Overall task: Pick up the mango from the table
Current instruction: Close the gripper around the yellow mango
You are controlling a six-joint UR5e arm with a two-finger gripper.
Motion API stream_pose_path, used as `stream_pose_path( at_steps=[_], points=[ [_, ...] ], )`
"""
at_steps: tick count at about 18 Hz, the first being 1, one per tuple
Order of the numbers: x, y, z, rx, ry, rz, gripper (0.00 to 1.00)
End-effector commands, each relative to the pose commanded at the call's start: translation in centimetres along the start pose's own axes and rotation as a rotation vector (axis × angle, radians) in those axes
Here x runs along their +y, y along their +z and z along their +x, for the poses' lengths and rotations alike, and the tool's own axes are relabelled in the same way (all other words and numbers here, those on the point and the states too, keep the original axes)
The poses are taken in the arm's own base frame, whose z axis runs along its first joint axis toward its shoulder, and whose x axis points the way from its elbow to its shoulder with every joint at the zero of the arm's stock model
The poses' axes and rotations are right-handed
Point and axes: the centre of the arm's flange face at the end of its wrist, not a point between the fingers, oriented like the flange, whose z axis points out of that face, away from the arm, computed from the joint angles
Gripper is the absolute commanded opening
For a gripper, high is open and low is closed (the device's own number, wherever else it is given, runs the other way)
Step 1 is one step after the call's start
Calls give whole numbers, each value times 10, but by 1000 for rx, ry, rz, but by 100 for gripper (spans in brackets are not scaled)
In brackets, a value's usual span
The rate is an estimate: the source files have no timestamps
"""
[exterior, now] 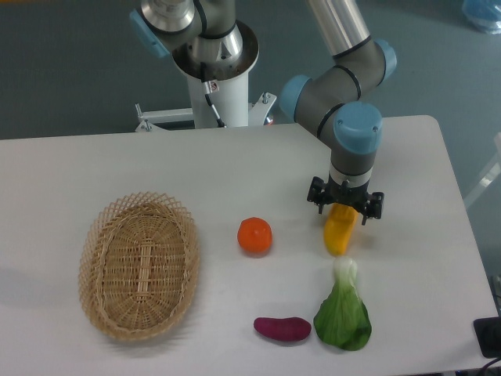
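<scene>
The mango [338, 233] is a yellow-orange oval lying on the white table [235, 168], right of centre. My gripper [343, 211] is straight above the mango's far end and covers it. The fingertips are visible below the gripper body. The jaws are open, not closed on the fruit, and the mango still rests on the table.
A round orange fruit [254, 236] lies left of the mango. A leafy green vegetable [343, 316] lies just in front of it, with a purple sweet potato [282, 328] beside that. A wicker basket [139, 266] stands at the left. The arm's base [215, 70] is at the back.
</scene>
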Motion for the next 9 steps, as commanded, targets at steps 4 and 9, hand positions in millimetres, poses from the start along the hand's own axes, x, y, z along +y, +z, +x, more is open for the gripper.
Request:
stream_pose_path(
  at_steps=[4, 9],
  points=[
    [1, 3, 2, 7, -8, -4, 100],
    [1, 5, 2, 7, -11, -4, 72]
  ],
)
